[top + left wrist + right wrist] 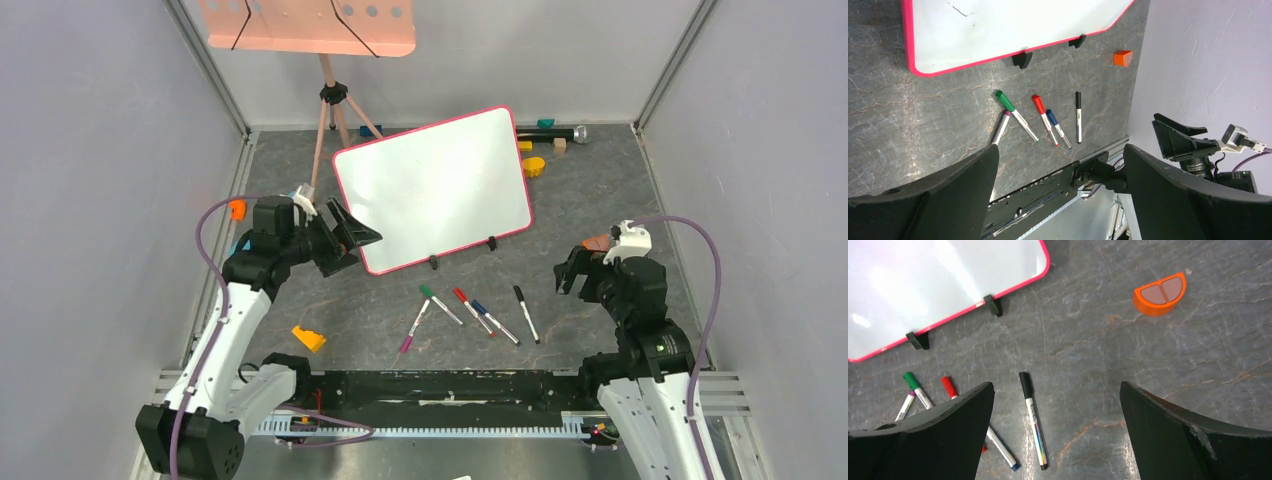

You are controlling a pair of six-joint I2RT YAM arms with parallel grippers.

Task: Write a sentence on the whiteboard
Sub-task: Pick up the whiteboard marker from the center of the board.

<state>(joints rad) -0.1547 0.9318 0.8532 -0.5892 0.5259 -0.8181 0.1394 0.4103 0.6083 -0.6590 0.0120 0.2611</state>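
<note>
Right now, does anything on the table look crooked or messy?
Yes. The glossy white board with the pink-red rim sits crooked on the grey marbled table, and five coloured marker pens lie scattered at different angles near it.

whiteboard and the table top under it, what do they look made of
Whiteboard: smooth, glossy white panel, probably coated board or plastic; it shows soft glare. Its pink-red rim looks like moulded plastic. Table top: matte dark grey with pale veins, stone-look; real stone or printed laminate, cannot tell.
</note>
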